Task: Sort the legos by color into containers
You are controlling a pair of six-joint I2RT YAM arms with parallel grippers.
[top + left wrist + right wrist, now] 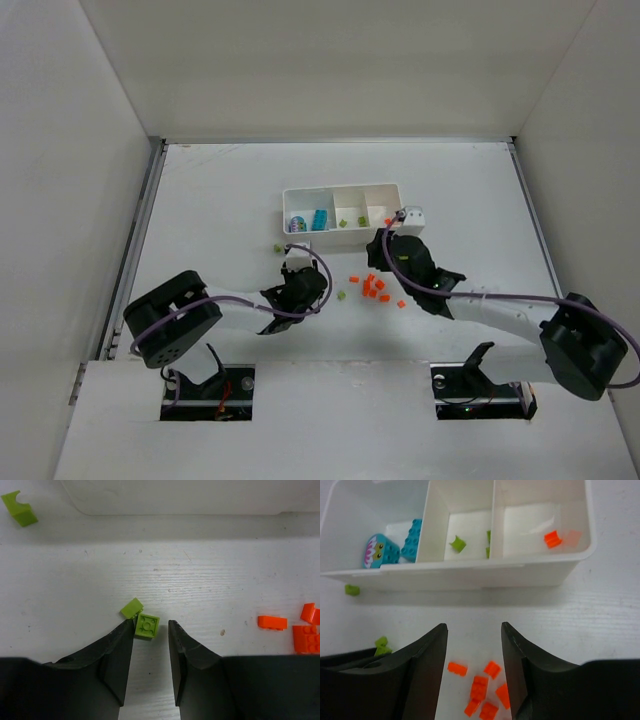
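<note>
The white three-compartment tray [340, 187] holds teal-blue bricks [412, 540] on the left, green bricks [457, 543] in the middle and an orange brick [551, 539] on the right. My left gripper [150, 623] is open and low on the table. A flat square green brick [147, 626] lies between its fingertips, close to the left finger. A second green brick [131, 608] lies just beyond. My right gripper [473, 626] is open and empty, above a pile of several orange bricks [480, 687] in front of the tray [470, 580].
A loose green brick [278, 247] lies by the tray's near left corner and also shows in the left wrist view [20, 510]. Orange bricks [272, 622] lie right of the left gripper. Green bricks [381, 642] lie left of the right gripper. White walls enclose the table.
</note>
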